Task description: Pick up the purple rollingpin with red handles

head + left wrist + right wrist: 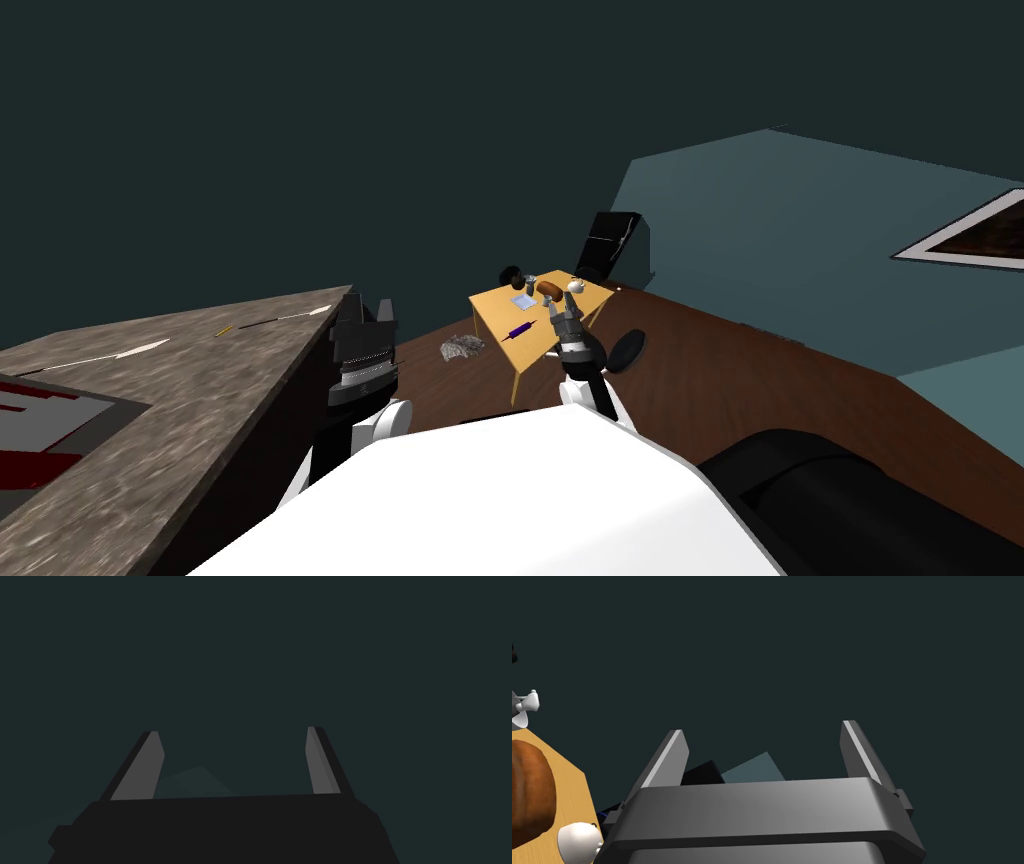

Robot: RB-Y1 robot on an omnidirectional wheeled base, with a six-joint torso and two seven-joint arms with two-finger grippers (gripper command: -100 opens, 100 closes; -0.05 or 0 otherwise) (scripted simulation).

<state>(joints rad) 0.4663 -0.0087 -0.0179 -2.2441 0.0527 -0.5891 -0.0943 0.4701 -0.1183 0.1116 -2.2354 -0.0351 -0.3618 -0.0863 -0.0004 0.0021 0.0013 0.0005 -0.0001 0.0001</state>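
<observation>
Right now I'm standing a little back from a small wooden table (492, 302). The purple rolling pin (519, 331) is lying flat on it, near the edge closest to me and angled across the top. Its handle ends are too tiny for me to call a colour.

My right gripper (556, 305) is hanging up by the table's right side, to the right of the pin and clear of it. Its fingers (672, 761) are standing wide apart with nothing between them. A brown loaf (549, 290) is sitting on the table just beside that hand, and a small white rounded thing (579, 841) is sitting next to the loaf at the table's corner.

My left gripper (368, 303) is raised beside a mottled stone counter (180, 400), fingers spread too, gripping nothing.

A grey crumpled lump (461, 347) is lying on the brown floor (750, 380) just left of the table, and a black round disc (628, 350) is sitting off to its right.
</observation>
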